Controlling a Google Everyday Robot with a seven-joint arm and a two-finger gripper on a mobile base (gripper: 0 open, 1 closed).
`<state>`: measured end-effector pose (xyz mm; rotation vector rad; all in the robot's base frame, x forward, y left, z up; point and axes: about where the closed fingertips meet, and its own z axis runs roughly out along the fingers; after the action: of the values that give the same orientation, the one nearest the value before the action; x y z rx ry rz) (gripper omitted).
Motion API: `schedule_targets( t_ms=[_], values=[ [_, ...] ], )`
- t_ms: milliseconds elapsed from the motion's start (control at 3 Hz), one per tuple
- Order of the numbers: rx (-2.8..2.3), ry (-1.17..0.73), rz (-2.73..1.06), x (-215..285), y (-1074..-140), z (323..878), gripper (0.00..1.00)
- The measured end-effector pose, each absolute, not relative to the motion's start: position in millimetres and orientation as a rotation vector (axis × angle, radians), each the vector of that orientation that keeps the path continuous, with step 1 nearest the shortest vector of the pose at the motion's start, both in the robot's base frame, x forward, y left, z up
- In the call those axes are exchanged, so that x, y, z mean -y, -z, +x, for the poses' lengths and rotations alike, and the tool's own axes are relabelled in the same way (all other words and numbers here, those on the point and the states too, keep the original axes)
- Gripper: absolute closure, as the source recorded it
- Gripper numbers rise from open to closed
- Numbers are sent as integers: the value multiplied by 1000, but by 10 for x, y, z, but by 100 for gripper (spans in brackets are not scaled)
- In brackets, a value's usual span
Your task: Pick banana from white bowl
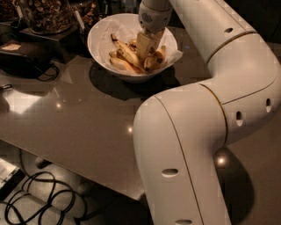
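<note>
The white bowl [99, 33] stands at the back of the table, lined with crumpled white paper and holding several bananas. The short, plump, brown-speckled banana [154, 59] lies at the right side of the pile, next to a longer spotted one [126, 51] and a paler one [123, 66]. My gripper [146, 47] reaches straight down into the bowl from the arm's white wrist. It sits low among the bananas, just left of and touching the speckled one. Its lower end is hidden by the fruit.
Glass jars of dark snacks [44, 13] stand at the back left on a dark stand. A black device [22, 57] with a cable lies left of the bowl. My large white arm [197, 132] fills the right half. Cables [39, 197] lie on the floor below the table edge.
</note>
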<state>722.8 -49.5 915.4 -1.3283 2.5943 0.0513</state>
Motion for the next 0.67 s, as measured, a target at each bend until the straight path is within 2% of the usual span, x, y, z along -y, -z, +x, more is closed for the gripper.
schedule_targets(
  t_ms=[333,667],
  values=[
    [-2577,-49,-1356,538,-9182,7163,87],
    [-2546,-35,-1375,630,-9305,7048,100]
  ],
)
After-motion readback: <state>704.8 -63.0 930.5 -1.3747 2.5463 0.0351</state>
